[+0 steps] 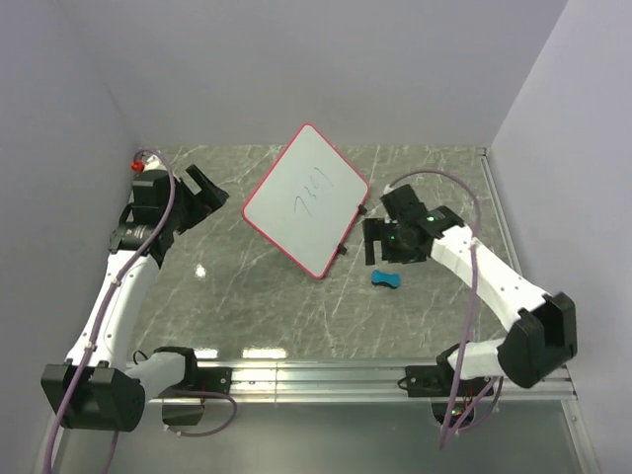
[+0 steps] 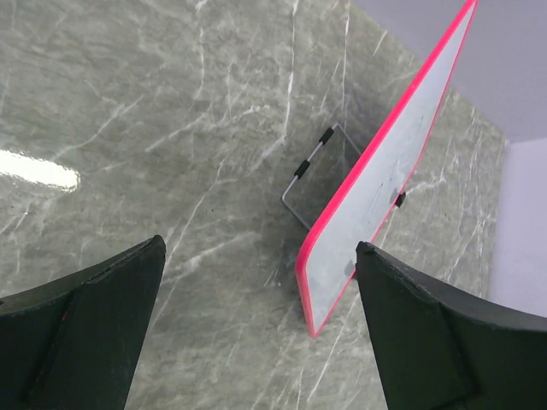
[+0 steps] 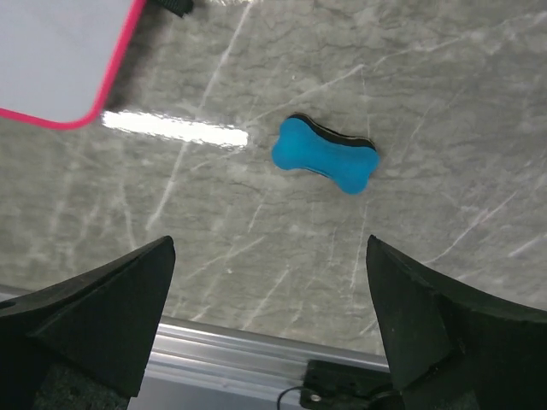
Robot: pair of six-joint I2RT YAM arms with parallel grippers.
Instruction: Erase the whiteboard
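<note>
Whiteboard [image 1: 306, 200] — just left of right claw [image 1: 378, 247], seemingly apart

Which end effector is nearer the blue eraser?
The right end effector, close beside the eraser; the left one sits beyond the whiteboard.

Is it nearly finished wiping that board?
Barely started. Nothing looks done: the blue scribble sits unwiped on the whiteboard. In hand: the right arm's open jaws hang near the blue eraser, which lies ungrasped on the table. Left: grasp it and wipe; the left arm's jaws are open, empty.
</note>
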